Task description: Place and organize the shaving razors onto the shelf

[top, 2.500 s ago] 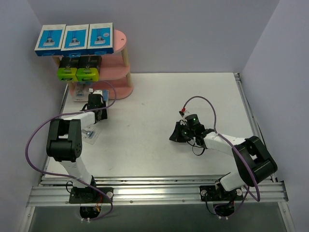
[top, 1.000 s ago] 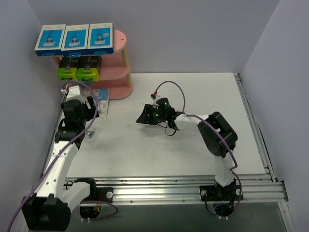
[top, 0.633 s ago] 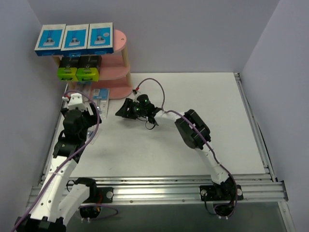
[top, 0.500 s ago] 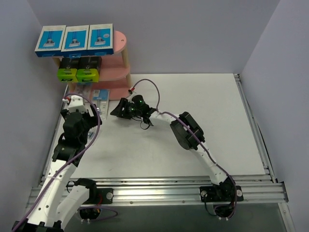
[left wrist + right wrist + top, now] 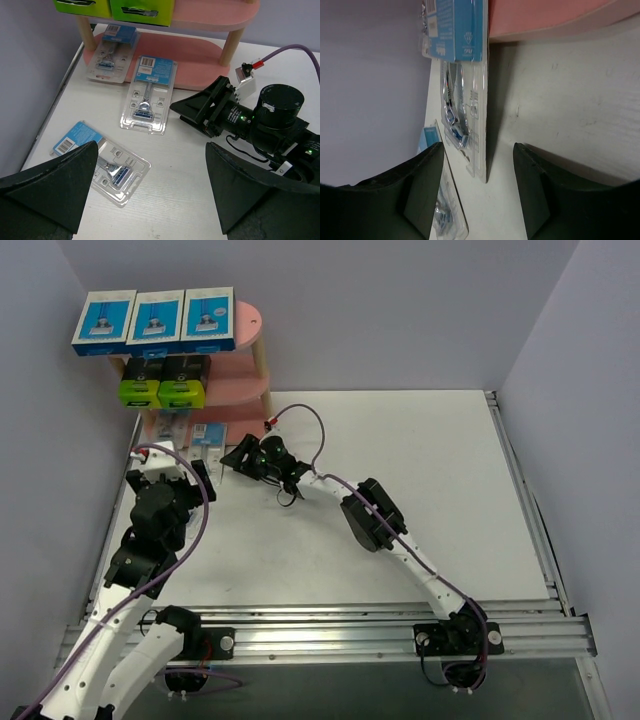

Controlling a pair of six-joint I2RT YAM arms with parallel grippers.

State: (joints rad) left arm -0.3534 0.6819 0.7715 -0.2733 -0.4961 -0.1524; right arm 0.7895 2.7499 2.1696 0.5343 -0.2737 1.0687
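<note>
The fingers (image 5: 55, 185) of the left gripper (image 5: 150, 150) are spread fully apart, and nothing is held between them. Below them, a first razor pack (image 5: 102, 169) is laid flat on the white table (image 5: 400, 470), clear of the shelf (image 5: 200, 55).

The right gripper (image 5: 477, 147) is held low over the table with its fingers parted, and nothing is clamped. Just ahead of them a second razor pack (image 5: 455, 120) is seen edge-on. Its blue card end is rested on the lip of the shelf's bottom board and its razor end on the table. Whether a fingertip is touching this pack cannot be told.

A third razor pack (image 5: 111, 50) is laid on the bottom board, beside the left post. On the middle board two black boxes (image 5: 162, 380) with green ends are set side by side. On the top board three blue-and-white boxes (image 5: 155, 320) are lined up in a row.
</note>
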